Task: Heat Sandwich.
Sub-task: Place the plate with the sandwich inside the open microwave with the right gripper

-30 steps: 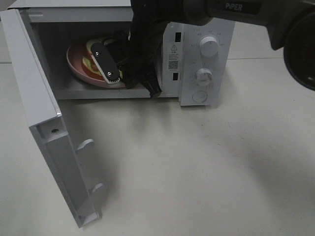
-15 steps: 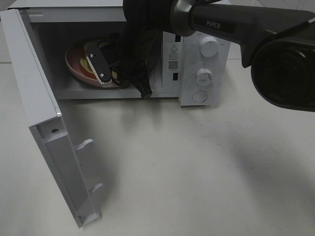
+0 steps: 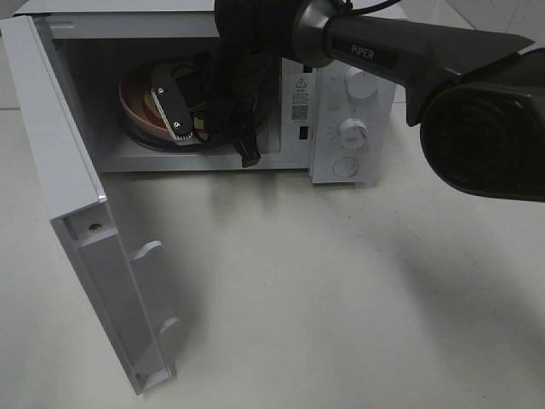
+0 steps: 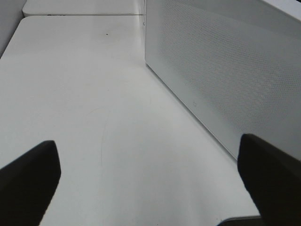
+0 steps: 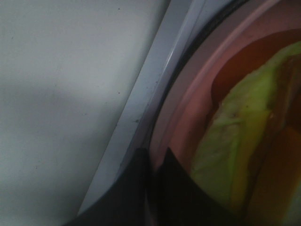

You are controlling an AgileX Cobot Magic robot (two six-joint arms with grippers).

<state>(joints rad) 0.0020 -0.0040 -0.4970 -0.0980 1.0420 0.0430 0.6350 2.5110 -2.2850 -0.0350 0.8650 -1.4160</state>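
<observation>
The sandwich point(image 5: 235, 141) shows its yellow-green lettuce and reddish filling on the round pink plate point(image 3: 134, 104), inside the open microwave point(image 3: 298, 111). In the exterior view my right gripper point(image 3: 181, 128) hides most of the sandwich. The right wrist view shows that gripper point(image 5: 153, 188) shut on the rim of the plate point(image 5: 188, 117), close to the cavity's front sill. My left gripper point(image 4: 150, 188) is open and empty over bare table beside a white perforated panel of the microwave point(image 4: 225, 80). It is out of the exterior view.
The microwave door point(image 3: 68, 170) stands swung wide open to the left, with latch hooks on its inner edge. Two knobs point(image 3: 361, 85) and a round button are on the control panel to the right. The white table point(image 3: 341, 290) lies in front.
My right gripper has carried the plate slightly deeper into the microwave cavity. The plate is still tilted. The door has not moved.
</observation>
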